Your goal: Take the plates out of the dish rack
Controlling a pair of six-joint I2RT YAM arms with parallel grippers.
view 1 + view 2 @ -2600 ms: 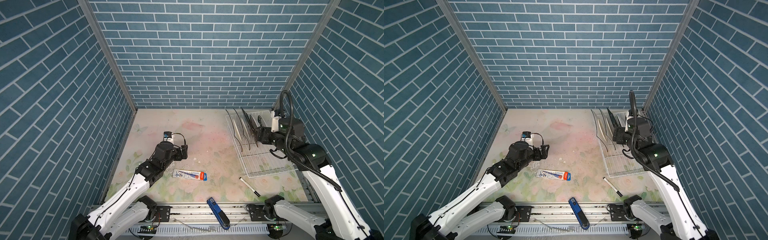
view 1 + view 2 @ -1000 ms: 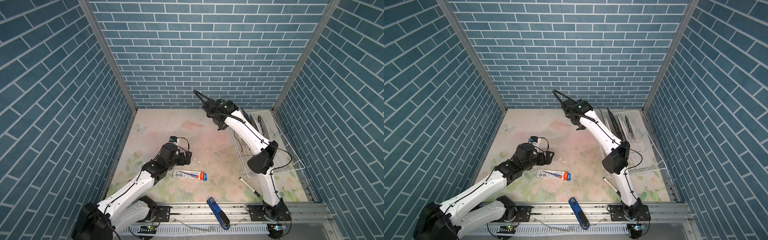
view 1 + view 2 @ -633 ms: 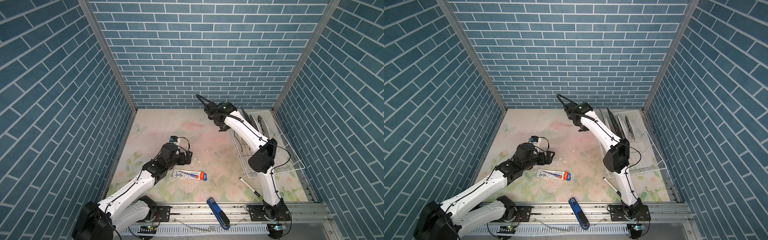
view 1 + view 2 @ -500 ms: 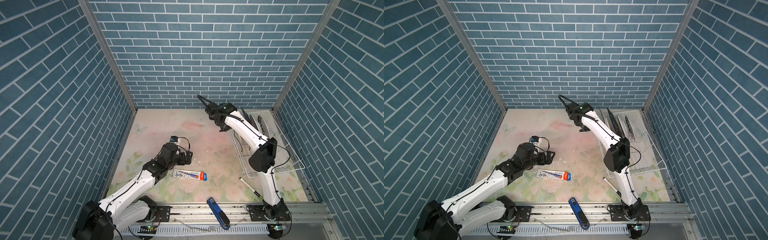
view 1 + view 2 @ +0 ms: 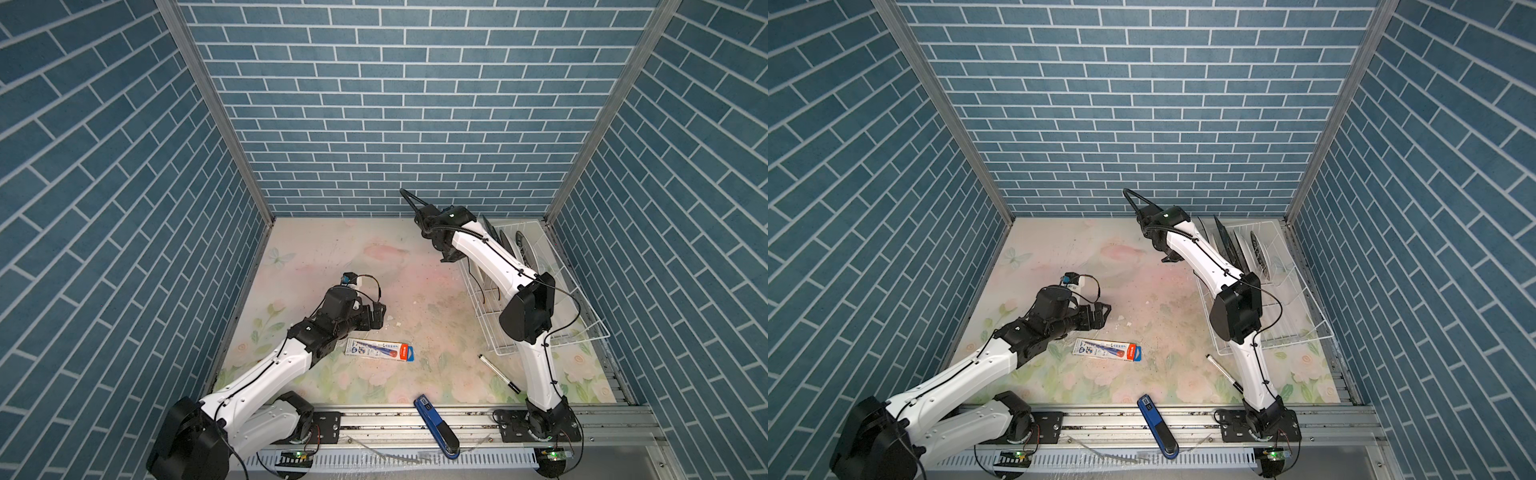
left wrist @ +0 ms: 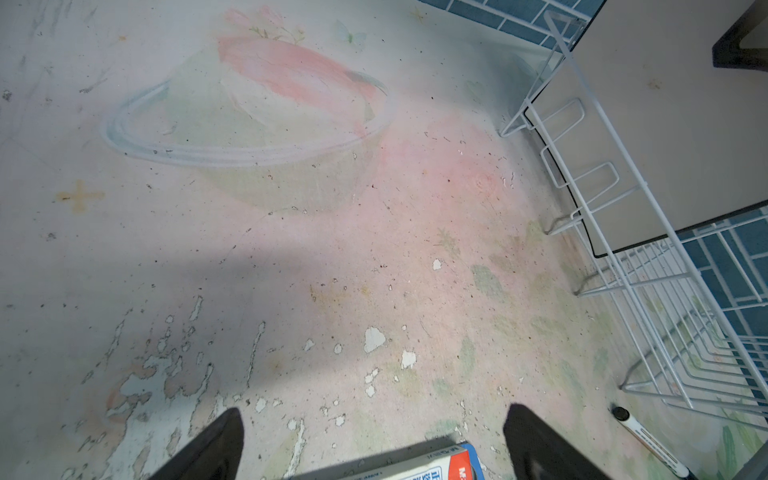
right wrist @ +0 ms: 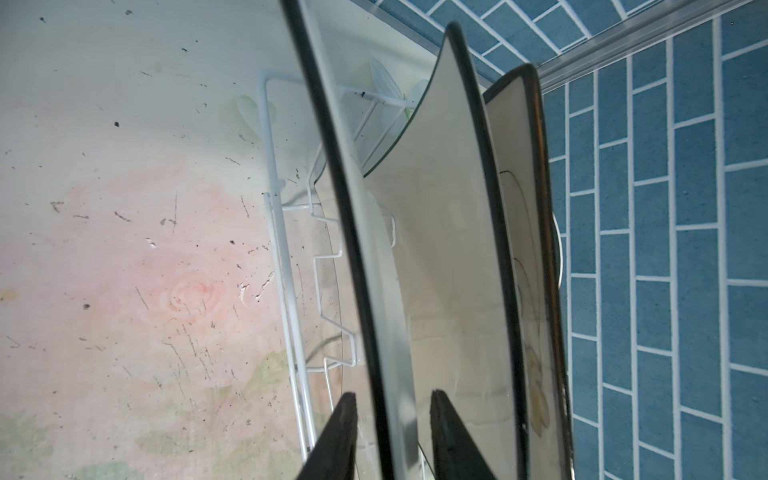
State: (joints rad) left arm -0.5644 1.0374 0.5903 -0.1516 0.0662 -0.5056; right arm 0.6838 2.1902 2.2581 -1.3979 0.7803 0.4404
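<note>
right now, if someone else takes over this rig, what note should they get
Left gripper: open and empty, low over the table, away from the rack.
Right gripper: open, jaws astride the edge of the square plate nearest the table's middle, with a gap on each side and no grip yet.
Plates: all on edge in the dish rack, back right in both top views.
Done: nothing unloaded.
Left to do: close on that plate, lift it out, set it on the table, then take the others one by one.
</note>
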